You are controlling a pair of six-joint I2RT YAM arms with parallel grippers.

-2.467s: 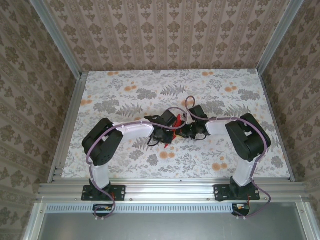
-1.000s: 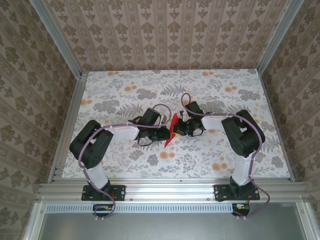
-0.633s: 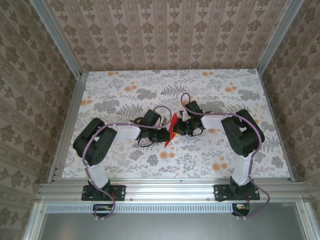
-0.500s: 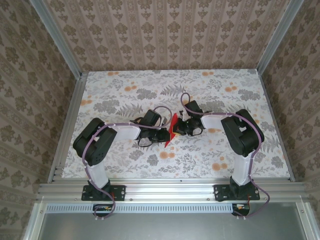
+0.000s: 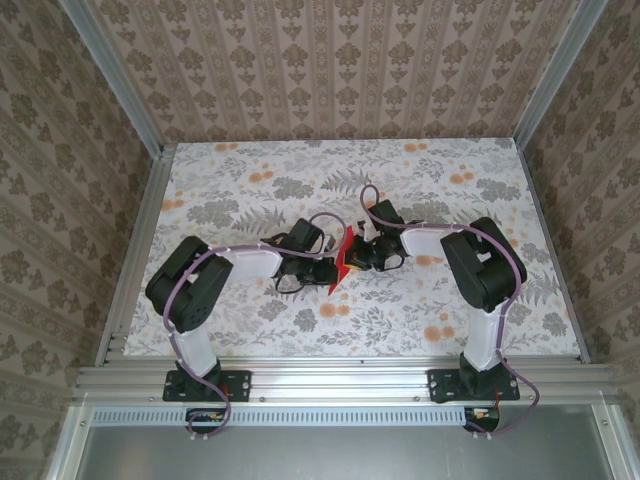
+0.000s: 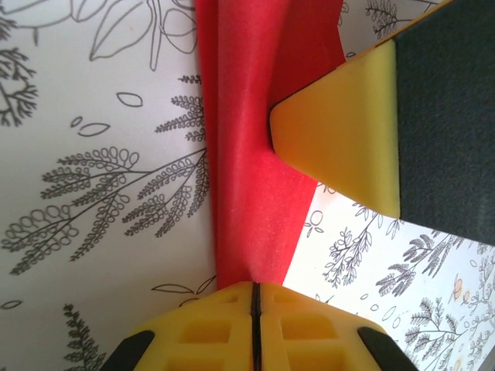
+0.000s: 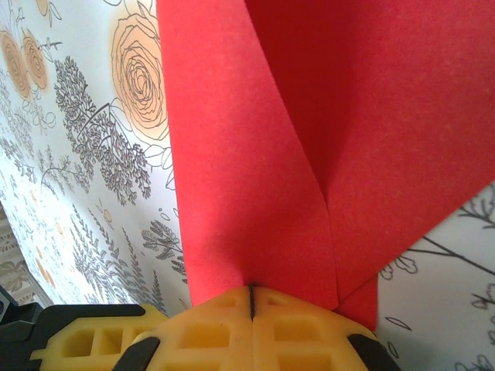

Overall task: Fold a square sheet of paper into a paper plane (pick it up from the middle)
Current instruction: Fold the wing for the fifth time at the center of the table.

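Counter: white floral-printed counter (image 5: 250, 190) with grey leaves and orange blooms.
Left arm: black-and-white jointed arm (image 5: 205, 285), its elbow out to the left and its forearm reaching toward the counter's middle.
Left tool (image 5: 326, 268): clenched over the paper. In the left wrist view its yellow pads meet, and the red strip runs beneath their closed tips.
Paper: thin bright red paper (image 5: 341, 262), creased into layers, under the two tools near the counter's middle. I cannot tell whether it touches the counter.
Right tool (image 5: 353, 255): clenched over the red paper's opposite side. One of its yellow fingertips (image 6: 340, 147) presses the strip.
Right arm: matching black-and-white arm (image 5: 480, 270), its elbow out to the right.
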